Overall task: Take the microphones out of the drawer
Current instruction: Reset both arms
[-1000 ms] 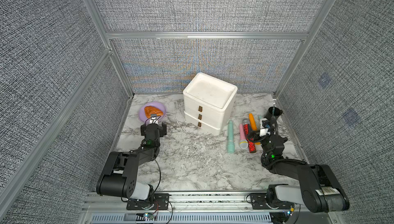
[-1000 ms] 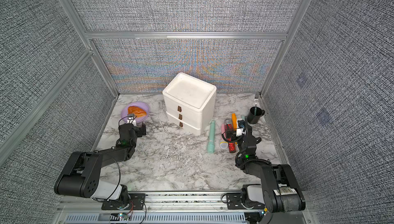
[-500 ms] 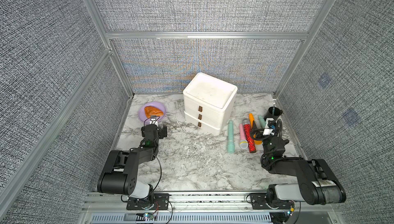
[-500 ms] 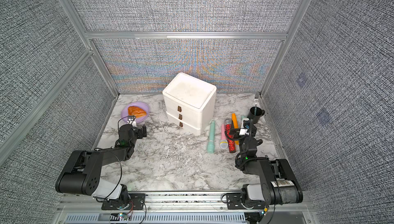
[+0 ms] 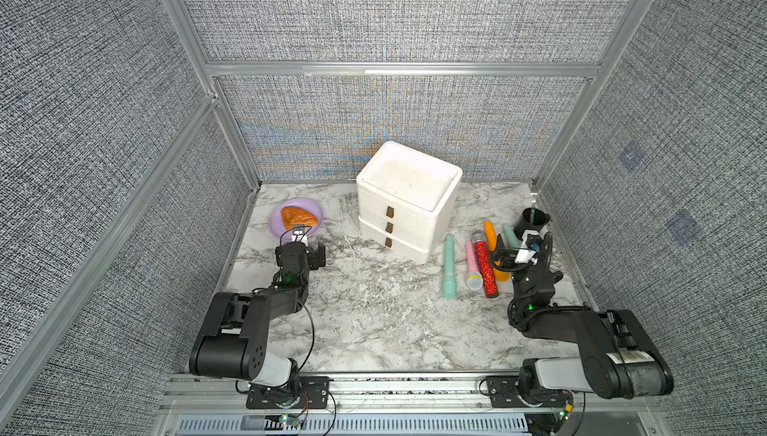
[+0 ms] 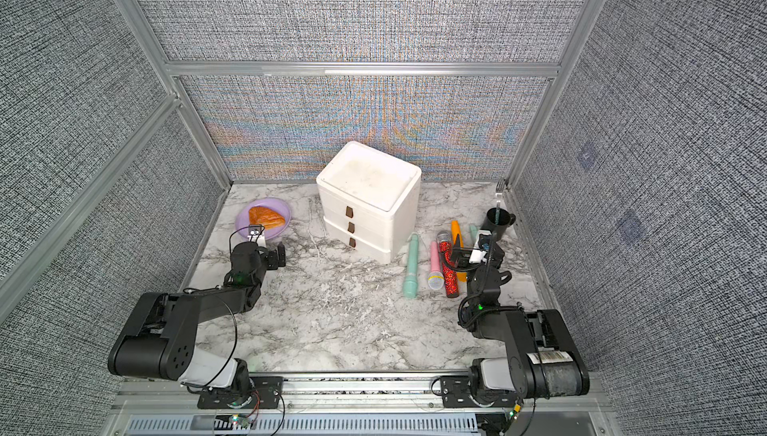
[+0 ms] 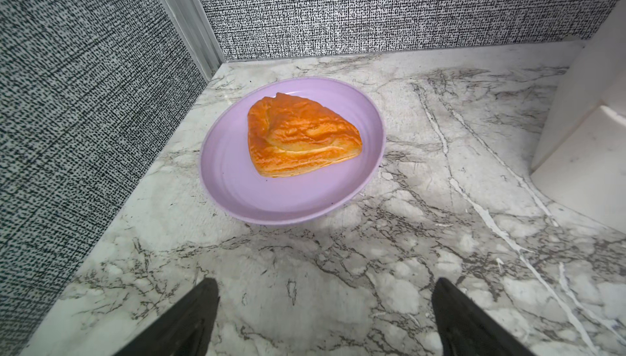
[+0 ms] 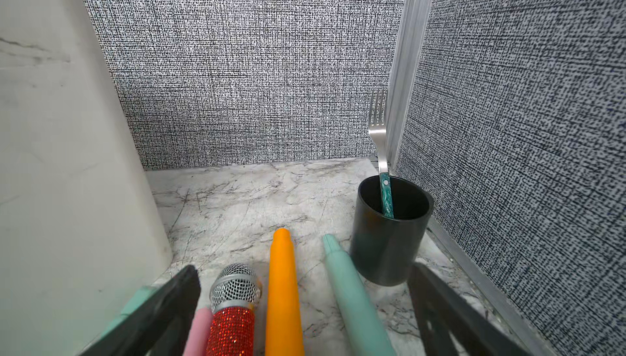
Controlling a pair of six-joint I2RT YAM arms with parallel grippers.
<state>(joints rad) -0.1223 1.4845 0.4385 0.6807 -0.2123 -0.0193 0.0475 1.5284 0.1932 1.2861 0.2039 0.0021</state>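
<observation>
The white three-drawer unit stands at the back middle. All three drawers with brown pull tabs are shut, so their insides are hidden. Several microphones lie side by side on the marble to its right: teal, pink and red glitter, then orange and a second teal. My right gripper is open well above the far ends of these, touching none. My left gripper is open and empty above bare marble, short of the plate.
A purple plate with a pastry sits near the left wall. A black cup holding a fork stands in the back right corner. The wall panels close in on three sides.
My right gripper has shifted slightly to the right over the row of microphones. The left arm has barely moved. Both grippers have stayed open.
</observation>
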